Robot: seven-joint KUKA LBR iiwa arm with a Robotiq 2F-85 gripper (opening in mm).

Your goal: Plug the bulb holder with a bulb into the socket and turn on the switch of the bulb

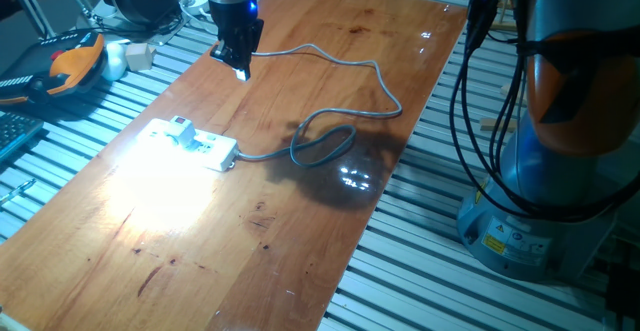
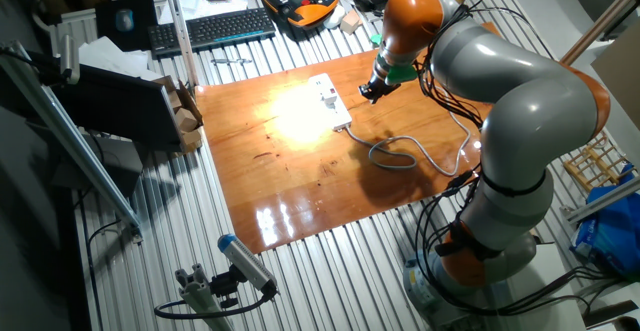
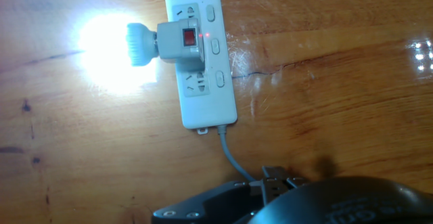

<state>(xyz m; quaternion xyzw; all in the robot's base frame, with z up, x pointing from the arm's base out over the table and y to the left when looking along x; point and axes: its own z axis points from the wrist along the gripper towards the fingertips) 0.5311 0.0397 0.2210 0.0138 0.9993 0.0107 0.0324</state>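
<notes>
The arm [image 2: 520, 101], grey with orange joints, bends over the tabletop [image 1: 330, 61] from its base at the far right of the other fixed view. The tabletop is a glossy brown wooden board lying on a ribbed metal bench [image 1: 430, 271], and a wide patch of glare whitens the wood around the lit bulb.

The socket [image 3: 201, 55] lies flat on the wood, a long white strip with a row of outlets and small buttons beside them. Its grey cable [image 1: 345, 101] leaves one end, curls into a loop beside the strip and runs on across the board toward the far edge.

The holder [image 3: 181, 40] sits plugged into an outlet near the middle of the strip, boxy and white, with a red mark on its top face. A tiny red light shows on the strip just beside it. The bulb [image 3: 111, 45] sticks out sideways from the holder over the wood, shining so brightly that its outline is washed out.

The gripper [image 1: 238, 59] hangs above the tabletop, apart from the socket and touching nothing; a blue light glows on the wrist above it. Its fingers are pressed together.
</notes>
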